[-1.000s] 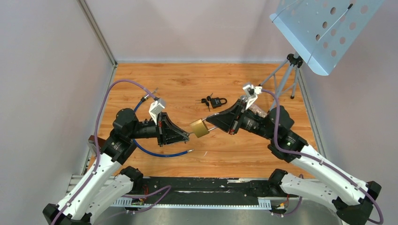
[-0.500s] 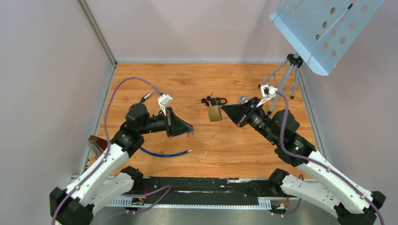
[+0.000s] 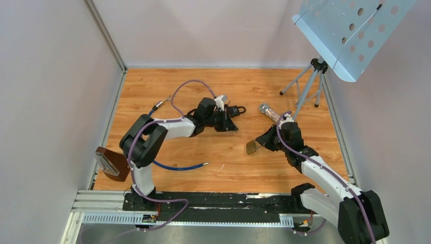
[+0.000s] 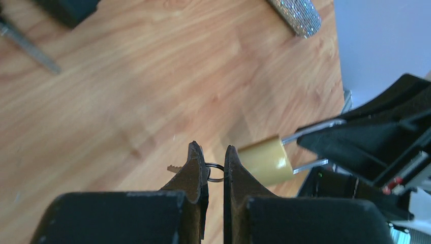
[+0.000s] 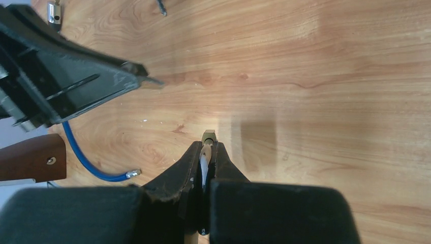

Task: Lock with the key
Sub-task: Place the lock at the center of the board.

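Note:
A brass padlock (image 3: 250,147) hangs above the wooden floor. My right gripper (image 3: 260,142) is shut on its steel shackle. The right wrist view shows the padlock's brass edge (image 5: 208,136) beyond the right gripper (image 5: 207,147). My left gripper (image 4: 213,152) is shut on a small key (image 4: 174,168) with a wire ring (image 4: 215,172). The key's toothed tip sticks out to the left, away from the padlock (image 4: 264,160), which hangs just right of my fingertips. In the top view the left gripper (image 3: 227,124) is stretched out, left of the padlock and apart from it.
A black padlock with keys (image 3: 235,110) lies just beyond the left gripper. A glittery microphone (image 3: 268,111) lies to its right. A music stand (image 3: 350,35) stands at the back right. A blue cable (image 3: 178,166) and a brown wooden block (image 3: 109,162) lie near left.
The two grippers have drawn apart. The left arm stretched out toward the black padlock. The right gripper carried the brass padlock right, first farther away, then nearer again.

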